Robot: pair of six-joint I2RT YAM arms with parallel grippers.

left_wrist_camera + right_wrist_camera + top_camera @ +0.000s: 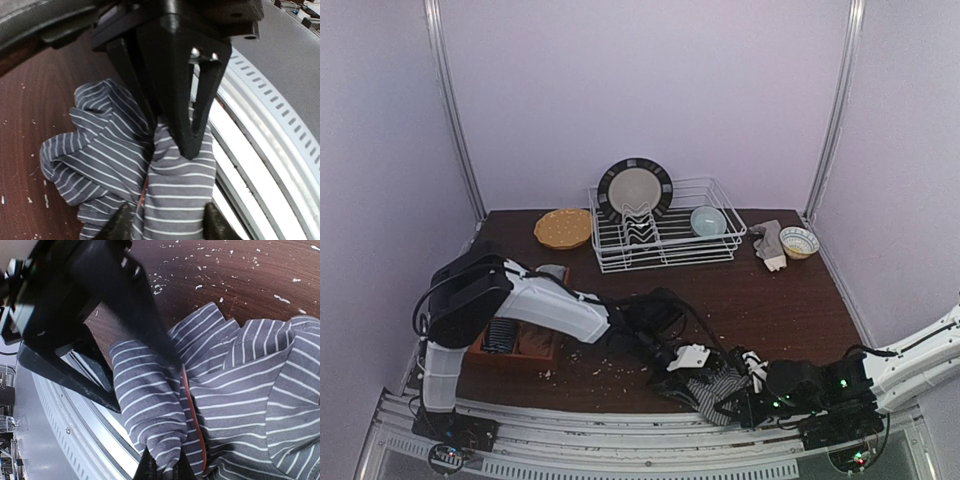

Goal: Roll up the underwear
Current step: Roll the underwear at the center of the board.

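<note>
Task thing: the dark grey, soft cloth underwear with fine white stripes (pixel 715 390) lies crumpled at the near edge of the dark brown wooden surface (pixel 770 300), to the right of the middle. A part of it hangs over the pale slotted metal rail (pixel 270 125) along that edge.
Right tool: the right tool (pixel 165 471) is closed narrow on a raised fold of the underwear, just beside a thin orange-red seam (pixel 192 410).
Left tool: the left tool (pixel 170 227) has its two fingers apart, with striped cloth between them. It cannot be told if they already press the cloth.
Reason of the hold: both tools meet at the same side of the garment, very near to each other. Probably they want one border held at two places, so that it can be pulled flat before the rolling.
Progress: the garment is a loose heap and no roll is formed, so the work on it seems to be at the beginning.
Risk: so near to the edge, the cloth could slide down over the rail.
Other things: a white wire dish rack (pixel 720 240) with a round dark-rimmed plate (pixel 635 190) stands at the far edge, well apart. Pale crumbs (pixel 610 370) are scattered on the surface.
Writing: no brand, label or letters can be read.
</note>
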